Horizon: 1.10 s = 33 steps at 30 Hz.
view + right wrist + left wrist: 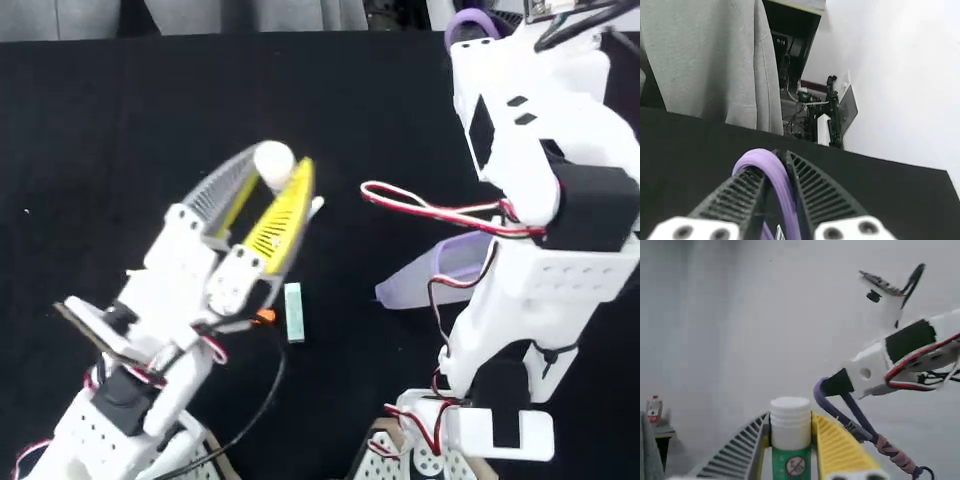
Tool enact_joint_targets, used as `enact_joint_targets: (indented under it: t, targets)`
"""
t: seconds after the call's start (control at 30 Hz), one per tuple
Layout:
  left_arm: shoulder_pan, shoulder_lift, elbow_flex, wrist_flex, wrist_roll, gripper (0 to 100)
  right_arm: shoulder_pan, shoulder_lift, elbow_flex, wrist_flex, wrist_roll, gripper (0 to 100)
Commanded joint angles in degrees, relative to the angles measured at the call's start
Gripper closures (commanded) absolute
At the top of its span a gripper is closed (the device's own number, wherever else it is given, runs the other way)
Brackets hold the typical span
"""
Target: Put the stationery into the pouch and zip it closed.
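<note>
1. High view: table (150,100), black top. Both arm bases crowd the near edge. I judge the widest room for moving is over the far-left corner and along the far edge. The lane between the two arms at mid-table is narrow, with loose red and white wires on the right arm to keep clear of.
2. Pouch (445,262): lavender, lying toward the right edge, largely hidden under the right arm. It is probably soft and light, so it will likely sag and its mouth must be held open. A purple loop (468,20) sits raised near the far edge, and the right claw (771,162) is clamped on it. Cannot tell whether the loop is a strap or the rim.
3. Glue stick (790,430): white cap, green label, held over the left-centre of the table. The left claw (276,165) is closed on its barrel just below the cap. It looks rigid and light, but the smooth plastic may pivot or slip.
4. Small green block (293,312): lies flat just beside the left arm, toward the near edge. It is thin, probably an eraser. Best taken across its narrow sides.
</note>
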<state>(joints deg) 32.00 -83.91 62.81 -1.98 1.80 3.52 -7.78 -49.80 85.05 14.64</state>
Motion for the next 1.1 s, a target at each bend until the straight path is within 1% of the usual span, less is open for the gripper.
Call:
enact_joint_targets:
  t: [0.0,0.1,0.27,0.4,0.5,0.67,0.77,0.83,1.0,1.07]
  targets:
    - [7.60,1.76,-0.31,-4.13,-4.57,97,-0.62,1.10,0.22,-1.32,-0.26,98.7]
    - [11.21,2.64,1.10,-9.76,-8.26,97,-0.88,1.10,-0.04,-1.41,-0.26,98.7]
    - [18.15,2.99,4.62,-17.14,-13.80,97,-4.84,1.10,-0.04,-2.20,-0.26,98.7]
    - [24.13,3.08,4.44,-18.29,-15.21,97,-7.38,1.10,-0.13,-2.20,-0.62,98.7]
    - [25.98,3.25,4.00,-18.20,-15.21,97,-7.38,1.10,-0.13,-2.20,-0.70,98.7]
    - [25.80,8.44,3.12,-18.37,-15.21,97,-7.03,0.57,0.04,-1.58,-0.70,98.7]
    - [23.60,14.86,0.57,-18.64,-14.77,97,-6.07,0.57,-0.13,-0.70,-0.70,98.7]
    - [22.20,19.34,-1.36,-21.45,-14.68,97,-5.45,0.57,0.04,-0.79,-0.70,98.7]
    - [19.56,26.46,-2.07,-32.70,-14.68,97,-2.11,0.31,-0.40,-0.44,-0.70,98.7]
    - [18.86,26.81,-1.10,-34.11,-14.68,97,0.18,-0.66,-0.13,-0.09,-0.70,98.7]
